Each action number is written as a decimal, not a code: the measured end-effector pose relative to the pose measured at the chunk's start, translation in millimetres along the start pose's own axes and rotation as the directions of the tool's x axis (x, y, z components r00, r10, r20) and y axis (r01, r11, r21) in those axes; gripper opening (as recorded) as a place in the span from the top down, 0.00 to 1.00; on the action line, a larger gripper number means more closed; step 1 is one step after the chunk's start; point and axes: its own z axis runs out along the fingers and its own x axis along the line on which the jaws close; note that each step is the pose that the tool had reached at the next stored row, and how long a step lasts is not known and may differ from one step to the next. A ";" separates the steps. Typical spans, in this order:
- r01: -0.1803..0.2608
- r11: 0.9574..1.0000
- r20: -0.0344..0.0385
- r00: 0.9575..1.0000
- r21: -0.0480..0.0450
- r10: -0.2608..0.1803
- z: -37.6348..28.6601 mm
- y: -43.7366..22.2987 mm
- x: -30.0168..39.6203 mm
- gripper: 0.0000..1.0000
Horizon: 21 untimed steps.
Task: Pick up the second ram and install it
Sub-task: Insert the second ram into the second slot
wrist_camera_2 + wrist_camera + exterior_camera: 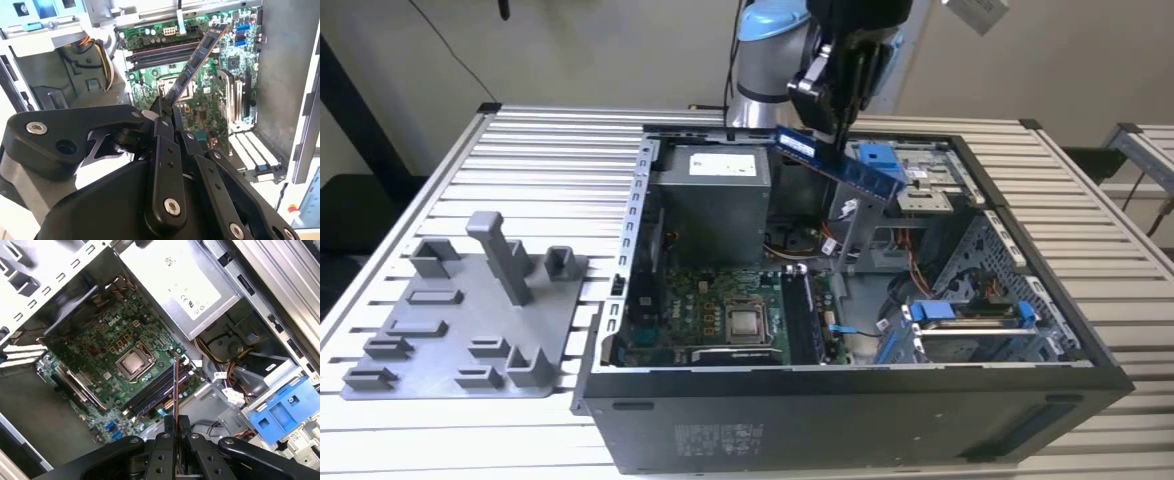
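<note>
My gripper (833, 128) is shut on the second ram (867, 175), a long blue-green stick with black chips. It holds the stick tilted in the air above the open computer case (854, 400), over the back half near the power supply. In the second wrist view the ram (197, 57) reaches from my gripper (162, 111) out over the green motherboard (225, 80). In the first wrist view the ram (175, 387) appears edge-on, rising from my gripper (176, 423) at an angle to the dark memory slots (152, 392). The slots (803, 315) lie well below the stick.
The case lies open on a slatted metal table (440, 180). Inside are a grey power supply (710, 195), the processor socket (747, 322), blue drive brackets (967, 315) and loose cables (907, 250). A grey fixture plate (467, 320) with upright posts stands at the exterior view's left.
</note>
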 end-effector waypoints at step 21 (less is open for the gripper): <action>-0.116 0.993 -0.005 0.993 -0.001 0.116 2.6 -8.3 -2.9 0.86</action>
